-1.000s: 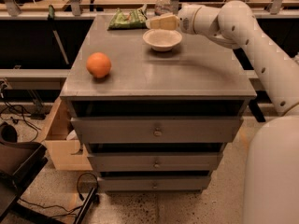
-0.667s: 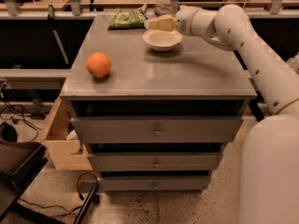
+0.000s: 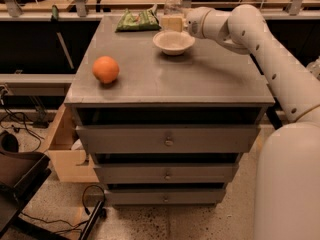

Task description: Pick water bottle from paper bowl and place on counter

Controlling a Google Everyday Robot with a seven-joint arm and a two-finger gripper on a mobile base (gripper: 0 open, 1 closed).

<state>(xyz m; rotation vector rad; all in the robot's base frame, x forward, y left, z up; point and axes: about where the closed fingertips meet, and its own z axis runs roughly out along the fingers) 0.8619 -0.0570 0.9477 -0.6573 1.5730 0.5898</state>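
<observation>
The water bottle [image 3: 173, 3] stands upright at the far edge of the counter [image 3: 200, 79], just behind the paper bowl [image 3: 173, 42]; only its clear upper body and white cap show above the gripper. My gripper [image 3: 171, 23] reaches in from the right and is closing around the bottle's lower part, right above the bowl's far rim. The bowl looks empty. Whether the bottle's base touches the counter is hidden by the gripper and the bowl.
An orange [image 3: 105, 69] sits on the counter's left side. A green snack bag [image 3: 137, 21] lies at the far left, next to the gripper. The cabinet has three drawers [image 3: 167, 140]. A railing and another table stand behind it.
The gripper has shifted slightly toward the bottle, staying over the bowl's far rim. The bowl, orange and bag have not moved.
</observation>
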